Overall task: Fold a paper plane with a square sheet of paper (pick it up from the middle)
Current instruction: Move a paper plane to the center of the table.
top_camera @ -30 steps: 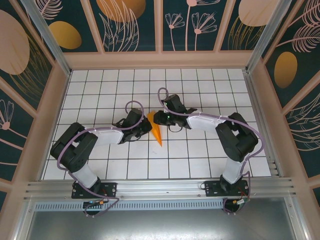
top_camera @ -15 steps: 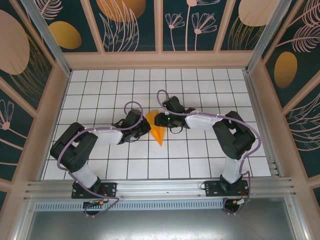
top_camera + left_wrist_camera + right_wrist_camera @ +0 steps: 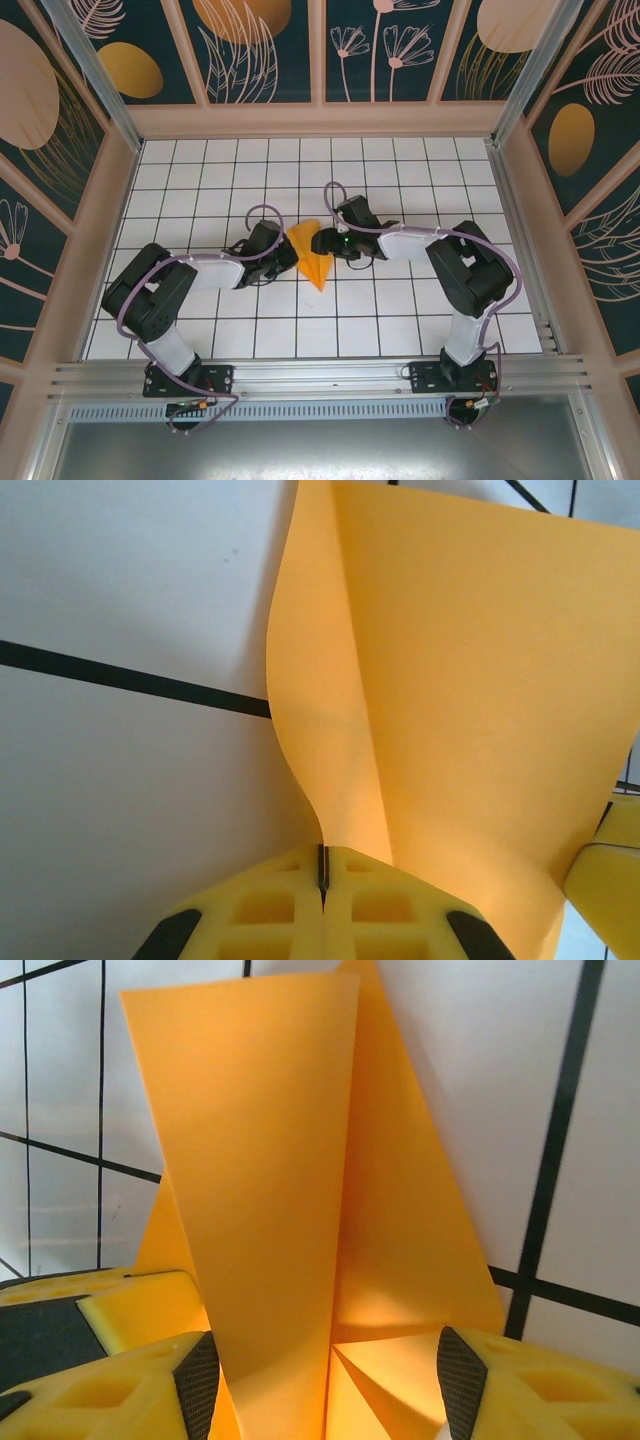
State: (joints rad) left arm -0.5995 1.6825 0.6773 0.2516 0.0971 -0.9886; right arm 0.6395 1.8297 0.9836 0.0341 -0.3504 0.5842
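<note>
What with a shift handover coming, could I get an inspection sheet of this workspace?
Surface: white gridded table.
Job's things: orange paper plane, folded to a point, tip toward the arm bases.
Clutter: nothing seen.
Grippers: left gripper shut on the plane's edge; right gripper open, fingers either side of the paper.
Cables: purple cables loop along both arms.
Surroundings: patterned wall panels; metal rail at the near edge.

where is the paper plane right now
In the top view the paper plane sits mid-table between the left claw, which pinches it, and the right claw.
</note>
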